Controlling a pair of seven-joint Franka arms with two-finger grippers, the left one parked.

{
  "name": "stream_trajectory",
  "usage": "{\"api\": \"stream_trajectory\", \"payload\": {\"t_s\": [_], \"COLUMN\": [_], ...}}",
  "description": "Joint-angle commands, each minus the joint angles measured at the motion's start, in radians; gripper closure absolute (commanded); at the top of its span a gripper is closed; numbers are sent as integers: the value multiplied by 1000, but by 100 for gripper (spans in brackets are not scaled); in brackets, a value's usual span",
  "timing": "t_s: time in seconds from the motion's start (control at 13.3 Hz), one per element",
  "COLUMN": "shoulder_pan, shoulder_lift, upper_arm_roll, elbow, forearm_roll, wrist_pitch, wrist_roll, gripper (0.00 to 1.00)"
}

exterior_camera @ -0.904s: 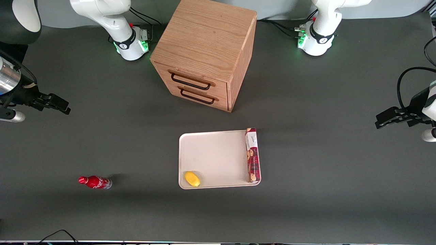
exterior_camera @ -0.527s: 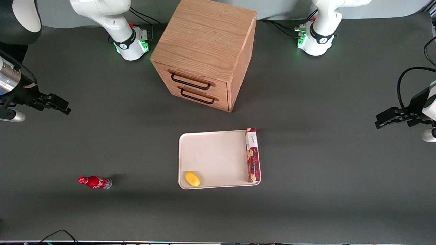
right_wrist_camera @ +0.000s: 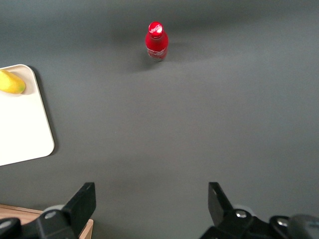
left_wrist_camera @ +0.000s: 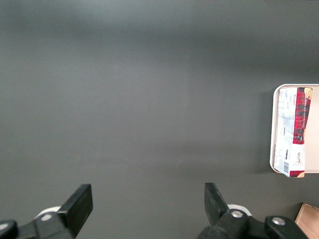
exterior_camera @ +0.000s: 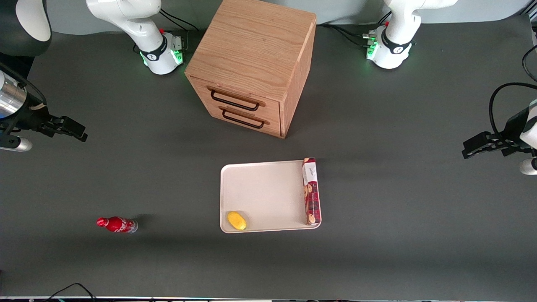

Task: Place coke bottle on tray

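coke bottle [exterior_camera: 117,225]: upright on dark surface [exterior_camera: 398,209], lower left of front frame, toward working arm's end; well apart from tray; also in wrist cam [right_wrist_camera: 156,41]
tray [exterior_camera: 264,188]: mid-frame, nearer front cam than cabinet [exterior_camera: 256,63]
on tray: lemon [exterior_camera: 236,220] in corner, biscuit box [exterior_camera: 311,191] along edge
gripper [exterior_camera: 77,131]: far left edge of frame, fingers apart, holding nothing, up off surface, well away from bottle

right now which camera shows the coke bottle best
The right wrist view: the coke bottle stands upright, unobstructed, ahead of the open end effector. The front view shows it smaller; the left wrist view misses it.
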Motion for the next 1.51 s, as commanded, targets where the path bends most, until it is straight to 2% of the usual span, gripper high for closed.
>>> {"api": "stream_trajectory", "payload": {"t_s": [0.0, 0.6, 0.83, 1.21, 1.43], "shoulder_pan": [-11, -12, -12, -11, -12], "shoulder_lift": [9, 73, 206, 458, 564], "upper_arm_roll": [1, -31, -68, -73, -74], "elbow": [20, 63, 159, 253, 308], "forearm_roll": [21, 19, 33, 125, 125], "wrist_pitch": [-18, 1, 55, 236, 302], "wrist_roll": [-26, -61, -145, -245, -314], "gripper": [0, 0, 0, 0, 0]}}
